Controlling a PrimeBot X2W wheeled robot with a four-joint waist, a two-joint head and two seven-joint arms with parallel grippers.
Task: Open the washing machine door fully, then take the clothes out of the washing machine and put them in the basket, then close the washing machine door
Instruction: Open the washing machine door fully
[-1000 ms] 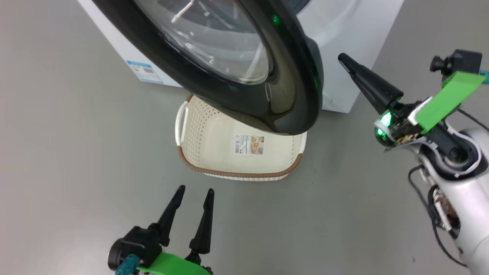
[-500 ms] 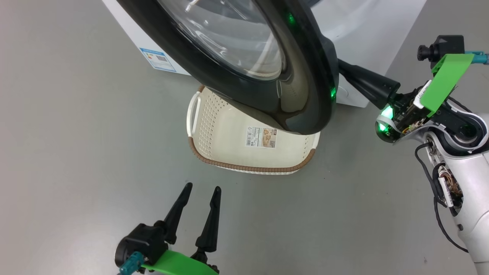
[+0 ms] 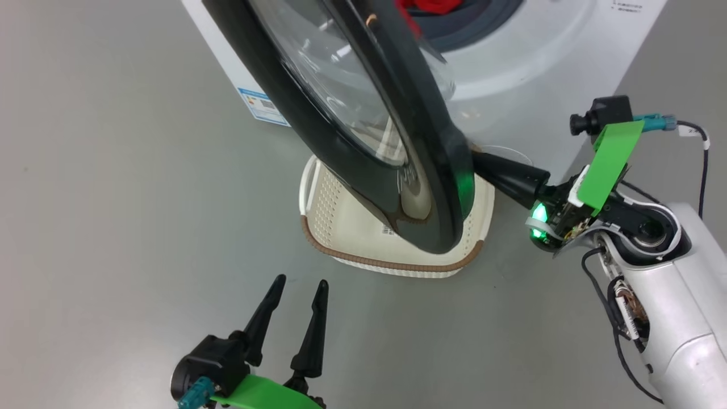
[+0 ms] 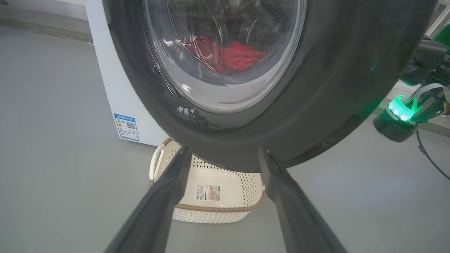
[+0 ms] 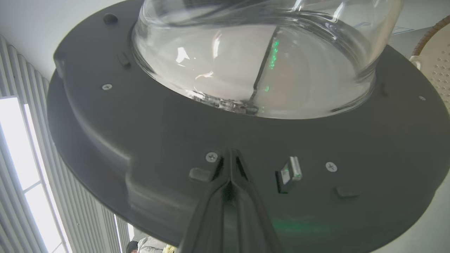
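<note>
My right gripper (image 5: 229, 154), fingers together, is touching the washing machine door (image 3: 352, 130) on its inner face. The door's glass is bulging toward the washing machine (image 3: 539, 68). My left gripper (image 3: 302, 280) is hovering before the door, fingers apart.

No text legible: blue QR sticker (image 4: 126, 127) on washing machine (image 4: 102, 70), barcode label (image 4: 207, 192) in basket (image 4: 211, 215), print too small.

The scene is viewed from the head, steeply downward, onto the glossy black-rimmed round glass door (image 3: 295, 102) and the cream perforated plastic basket (image 3: 329, 210). Both are shared with the left wrist view, taken from above at a slant; the door's inner face is seen closely from the right wrist
</note>
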